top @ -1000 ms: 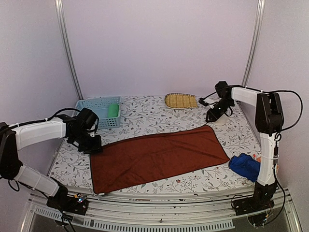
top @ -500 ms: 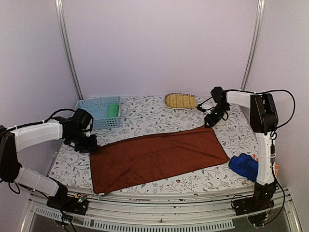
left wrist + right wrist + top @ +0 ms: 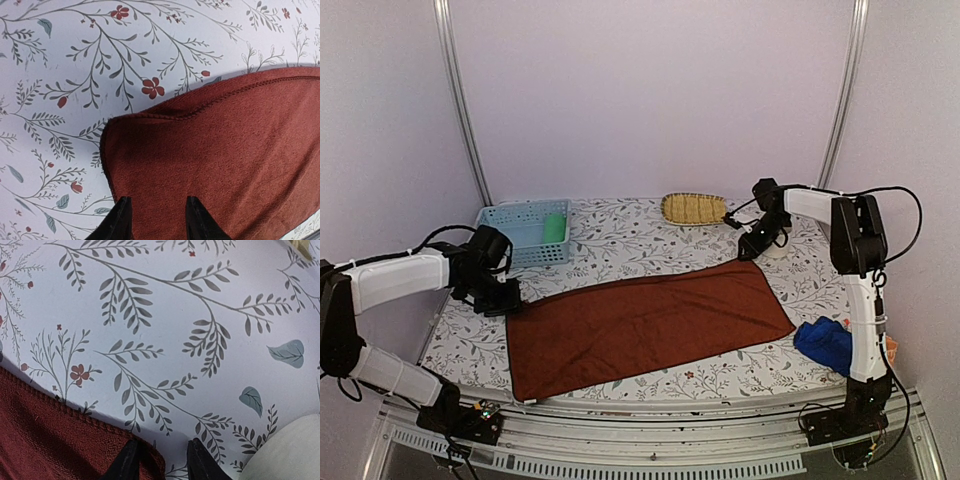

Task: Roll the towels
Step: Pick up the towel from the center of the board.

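The dark reddish-brown towel (image 3: pixel 650 322) lies spread flat across the middle of the table. My left gripper (image 3: pixel 506 298) is open just above its far left corner (image 3: pixel 165 150), with both fingertips (image 3: pixel 118 221) over the cloth. My right gripper (image 3: pixel 753 249) is open at the towel's far right corner (image 3: pixel 75 440). Its left fingertip (image 3: pixel 128 460) is on the hem and the other is over bare table. The green towel (image 3: pixel 555 227) sits rolled in the basket. The royal blue towel (image 3: pixel 826 345) lies bunched at the near right. A sliver of orange (image 3: pixel 890 350) shows behind the right arm.
The pale blue perforated basket (image 3: pixel 520 222) stands at the far left. The yellow woven tray (image 3: pixel 694 208) is at the far middle. A pale rounded object (image 3: pixel 287 450) sits just right of my right gripper. The right arm's post stands by the blue towel.
My right gripper has moved left and down to the towel's far right corner. My left gripper has shifted slightly back to the far left corner. The towel has not moved.
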### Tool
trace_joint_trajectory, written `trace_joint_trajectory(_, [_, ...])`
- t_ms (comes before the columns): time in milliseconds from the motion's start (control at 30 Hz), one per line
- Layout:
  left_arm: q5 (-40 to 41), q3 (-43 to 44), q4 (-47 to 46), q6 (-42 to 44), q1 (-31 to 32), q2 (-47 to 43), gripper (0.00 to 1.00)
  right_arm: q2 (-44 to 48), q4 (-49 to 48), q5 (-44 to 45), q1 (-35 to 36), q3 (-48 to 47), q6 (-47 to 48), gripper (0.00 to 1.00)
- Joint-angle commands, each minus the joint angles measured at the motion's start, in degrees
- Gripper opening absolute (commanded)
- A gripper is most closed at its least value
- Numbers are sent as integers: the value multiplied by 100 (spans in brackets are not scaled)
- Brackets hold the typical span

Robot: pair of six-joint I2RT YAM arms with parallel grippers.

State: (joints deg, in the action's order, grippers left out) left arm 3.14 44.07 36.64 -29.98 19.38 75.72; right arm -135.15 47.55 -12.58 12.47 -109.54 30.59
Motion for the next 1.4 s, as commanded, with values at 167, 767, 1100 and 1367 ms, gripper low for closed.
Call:
trace_joint_trajectory(167, [94,10,-121,202,-242,-16,40,-175,22,-24,-4,-112,-109,9])
trace_joint_trajectory(767, [436,945,-272,1355,-706,1476,46,-124,-198,-193,-37,-242,-282,4])
trace_joint_trajectory(1100, [397,1079,-263,1625,-708,1719,24,-137,-164,-211,-34,-244,-293,4])
trace_joint_trajectory(1367, [404,1046,-271,1793,-712,1518,0,-78,-205,-156,-34,-268,-257,4])
